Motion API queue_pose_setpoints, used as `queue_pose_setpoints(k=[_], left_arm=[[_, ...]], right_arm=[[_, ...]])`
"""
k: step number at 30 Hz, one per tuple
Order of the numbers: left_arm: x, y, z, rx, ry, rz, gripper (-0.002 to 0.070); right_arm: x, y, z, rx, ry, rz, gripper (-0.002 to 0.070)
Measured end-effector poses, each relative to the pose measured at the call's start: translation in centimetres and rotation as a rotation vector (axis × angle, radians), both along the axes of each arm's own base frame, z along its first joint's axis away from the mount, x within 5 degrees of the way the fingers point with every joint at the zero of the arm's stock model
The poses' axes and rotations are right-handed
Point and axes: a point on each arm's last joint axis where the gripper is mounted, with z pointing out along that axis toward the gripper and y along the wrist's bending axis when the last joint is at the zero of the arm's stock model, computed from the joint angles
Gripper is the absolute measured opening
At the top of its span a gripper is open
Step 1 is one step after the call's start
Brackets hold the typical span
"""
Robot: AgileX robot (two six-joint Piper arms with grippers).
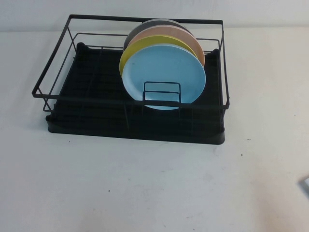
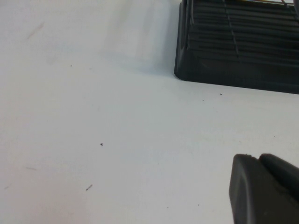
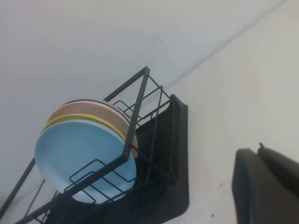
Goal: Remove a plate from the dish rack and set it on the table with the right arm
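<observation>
Nothing of the task looks done so far: the light blue plate (image 1: 164, 77) stands on edge in the black wire dish rack (image 1: 53, 82), at the front of a stack with a yellow plate (image 1: 131, 52), a pink plate (image 1: 193, 41) and a dark one (image 1: 140, 27) behind it, all toward the rack's right end, and the rack sits toward the far edge of the table (image 1: 145, 188). Lifting the plate out and laying it on the table both remain, by my reading. Neither arm shows in the high view, apart from a pale sliver at the table's right edge that I cannot identify. The right pincer (image 3: 266, 186) appears only as a dark block at the rim of its own wrist view, well apart from the rack and looking toward the plates from the right side; it is shut on nothing. The left pincer (image 2: 264, 189) is likewise cut off, hanging over bare table near the rack's near-left corner, equally shut on nothing. The blue plate's lower rim is partly screened by a small wire divider (image 1: 161, 92).
</observation>
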Motion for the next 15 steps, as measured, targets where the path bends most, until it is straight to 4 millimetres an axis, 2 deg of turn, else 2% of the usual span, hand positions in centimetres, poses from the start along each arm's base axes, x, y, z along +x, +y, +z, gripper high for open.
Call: queue_pose_setpoints(k=[4,8,11,15], left_arm=[[0.0,0.0,0.0,0.0,0.0,0.0,-0.0004],[0.0,0.0,0.0,0.0,0.0,0.0,-0.0004],[0.0,0.0,0.0,0.0,0.0,0.0,-0.0004],[0.0,0.0,0.0,0.0,0.0,0.0,-0.0004]], right_arm=[[-0.1,0.2,0.4,0.024,-0.001,0.018,-0.0018],[0.4,1.0,2.9,-0.028,0.077,0.118,-0.0018],[1.6,2.0,5.4,-0.127,0.195,0.235,-0.0018],[4.4,2.7,7.9,-0.268,0.328,0.366,-0.0018]])
